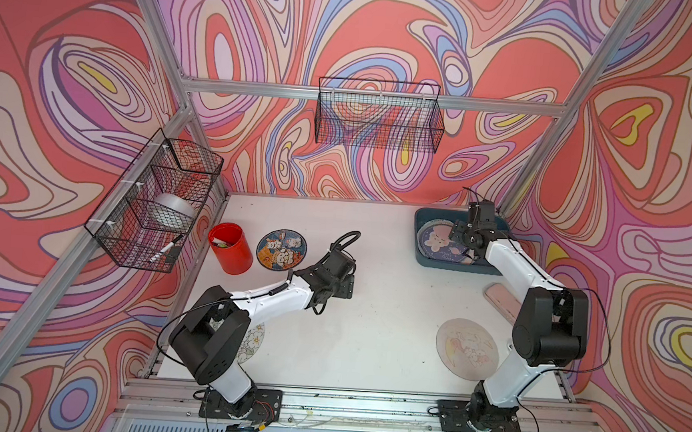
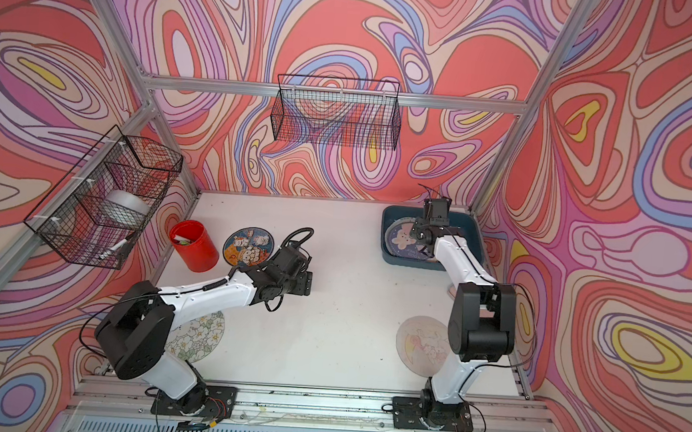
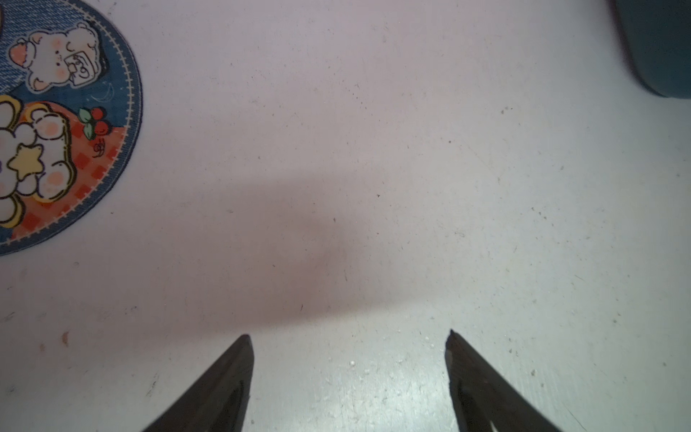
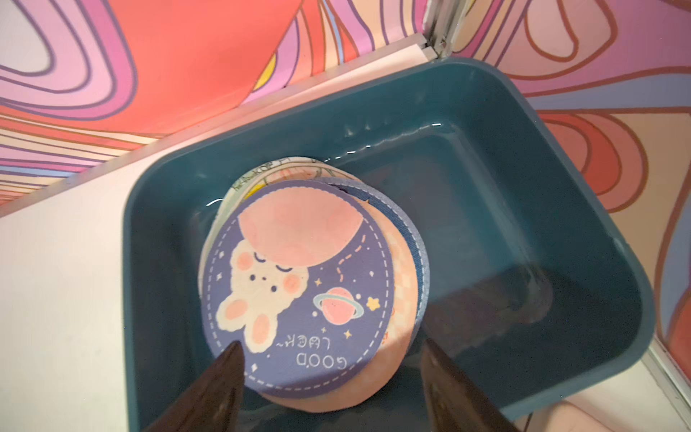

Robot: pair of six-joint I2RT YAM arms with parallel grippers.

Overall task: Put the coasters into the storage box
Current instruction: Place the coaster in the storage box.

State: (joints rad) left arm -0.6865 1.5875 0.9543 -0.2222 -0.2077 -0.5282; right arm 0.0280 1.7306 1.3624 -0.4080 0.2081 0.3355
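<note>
Right gripper (image 4: 332, 343) hangs part open over the storage box (image 4: 542, 168) at two o'clock on the table (image 1: 371, 310), purple bunny coaster (image 4: 299, 276) lying atop the other coasters (image 4: 329, 402) inside, and a fingertip (image 4: 224, 374) near its edge could snag it on withdrawal.

The teal box (image 1: 419, 247), right of centre in a top view, holds a loose stack (image 4: 396, 262) topped by a purple bunny coaster (image 4: 299, 284). A blue coaster (image 1: 281, 249), a pale coaster (image 1: 467, 349) and a floral coaster (image 2: 198, 336) lie flat on the worktop (image 1: 371, 310).
</note>
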